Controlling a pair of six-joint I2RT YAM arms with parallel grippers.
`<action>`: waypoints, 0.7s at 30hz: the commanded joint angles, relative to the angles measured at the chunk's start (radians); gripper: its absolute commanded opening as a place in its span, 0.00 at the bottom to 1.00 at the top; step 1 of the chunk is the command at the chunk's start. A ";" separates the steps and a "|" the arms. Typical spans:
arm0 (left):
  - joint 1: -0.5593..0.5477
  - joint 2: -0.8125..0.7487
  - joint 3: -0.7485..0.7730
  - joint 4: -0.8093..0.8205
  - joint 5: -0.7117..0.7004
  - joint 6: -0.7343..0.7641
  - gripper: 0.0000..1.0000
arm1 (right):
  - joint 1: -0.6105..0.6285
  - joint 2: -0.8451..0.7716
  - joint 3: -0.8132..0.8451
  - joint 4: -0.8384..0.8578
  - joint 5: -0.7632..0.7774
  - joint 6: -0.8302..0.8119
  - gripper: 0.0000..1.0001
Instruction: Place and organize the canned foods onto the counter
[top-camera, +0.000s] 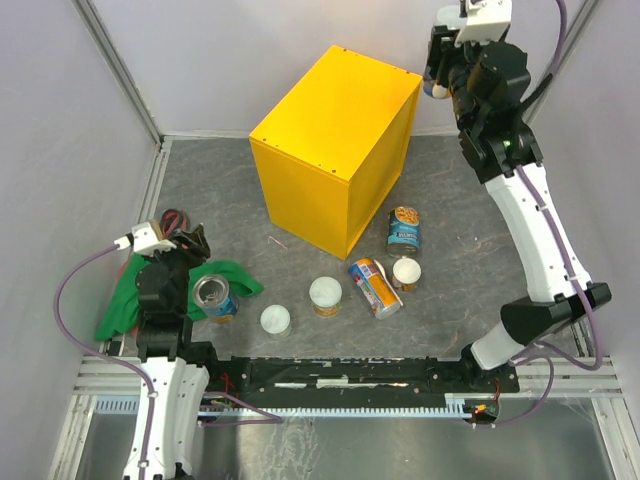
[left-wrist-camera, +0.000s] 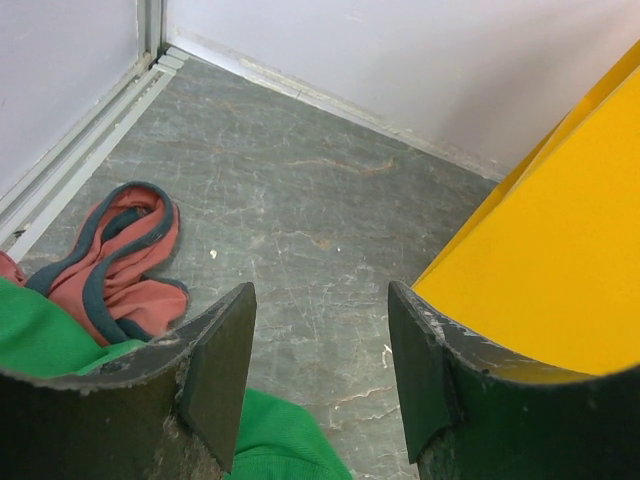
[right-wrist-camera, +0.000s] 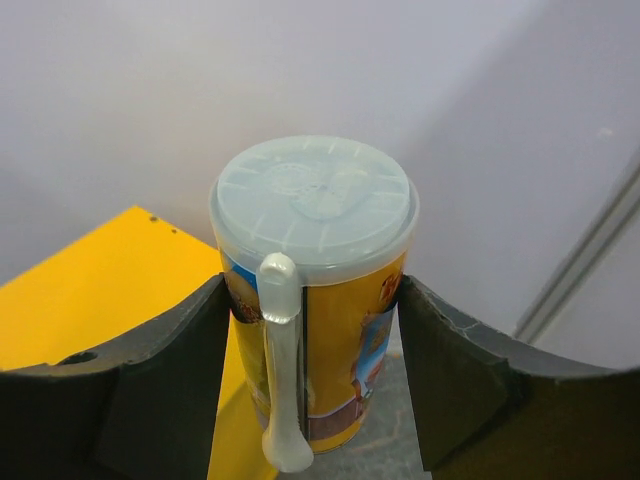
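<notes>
right gripper (right-wrist-camera: 312, 305): I see it clamped on a can (right-wrist-camera: 315, 200), far-right corner.
left gripper (left-wrist-camera: 320, 345): jaws apart, left edge.

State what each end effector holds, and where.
Right end effector grips the orange-labelled can by its sides, below the lid; left end effector holds nothing.

Plain pale lilac walls (top-camera: 200, 70) enclose a grey marbled floor (top-camera: 210, 190); aluminium rails (top-camera: 100, 378) run along the frame's bottom edge
</notes>
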 joint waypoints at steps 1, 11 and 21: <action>-0.002 0.037 0.040 0.058 0.011 0.009 0.62 | 0.015 0.079 0.200 0.079 -0.068 -0.022 0.07; -0.002 0.075 0.121 0.043 0.081 0.084 0.62 | 0.040 0.297 0.417 0.091 -0.131 0.041 0.07; -0.002 0.079 0.156 0.040 0.163 0.090 0.62 | 0.062 0.471 0.571 0.148 -0.193 0.083 0.07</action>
